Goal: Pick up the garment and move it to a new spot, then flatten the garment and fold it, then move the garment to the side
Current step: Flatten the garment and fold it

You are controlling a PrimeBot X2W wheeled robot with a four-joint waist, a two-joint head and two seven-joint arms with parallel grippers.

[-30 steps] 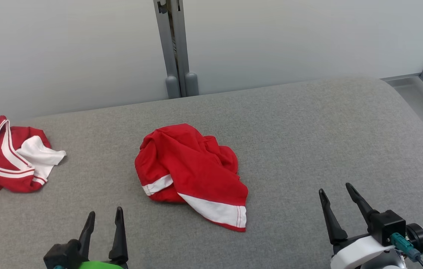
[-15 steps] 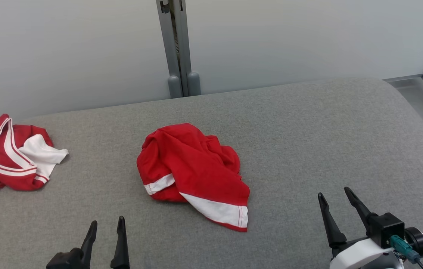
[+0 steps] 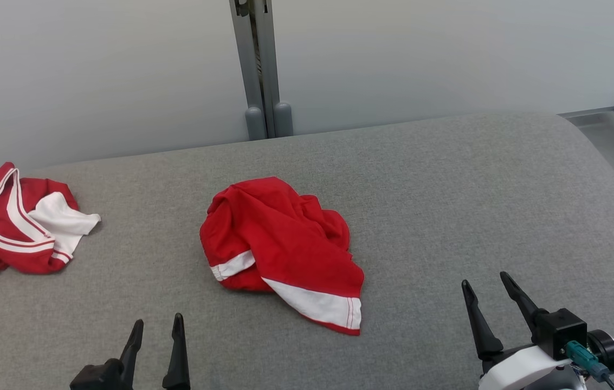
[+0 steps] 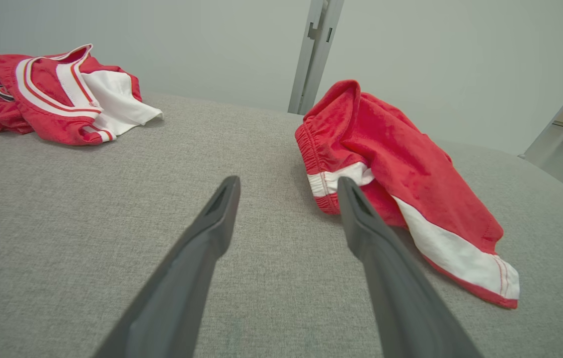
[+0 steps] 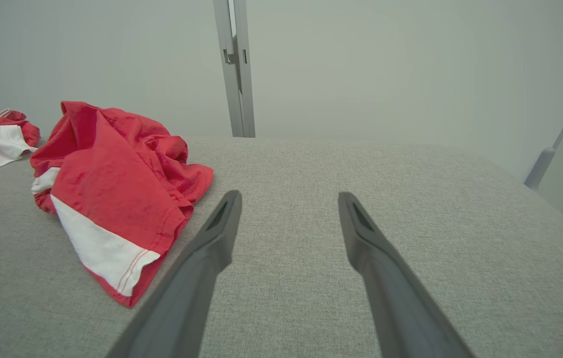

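Garment (image 3: pixel 279 249), crumpled red shorts, is lying mid-desk (image 3: pixel 447 189), its long axis running from far left to near right. The left jaws are sitting nearer, with the shorts just ahead to their right. Both pairs of jaws are gaping wide, holding nothing. Another red-and-white garment (image 3: pixel 14 227) is resting at the left edge, and a pale wall is standing behind.

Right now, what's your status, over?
Left tool open, empty. Right tool open, empty. Crumpled red shorts with white bands lying free on grey fabric surface. Red-and-white jersey heap at far left, apart from them.
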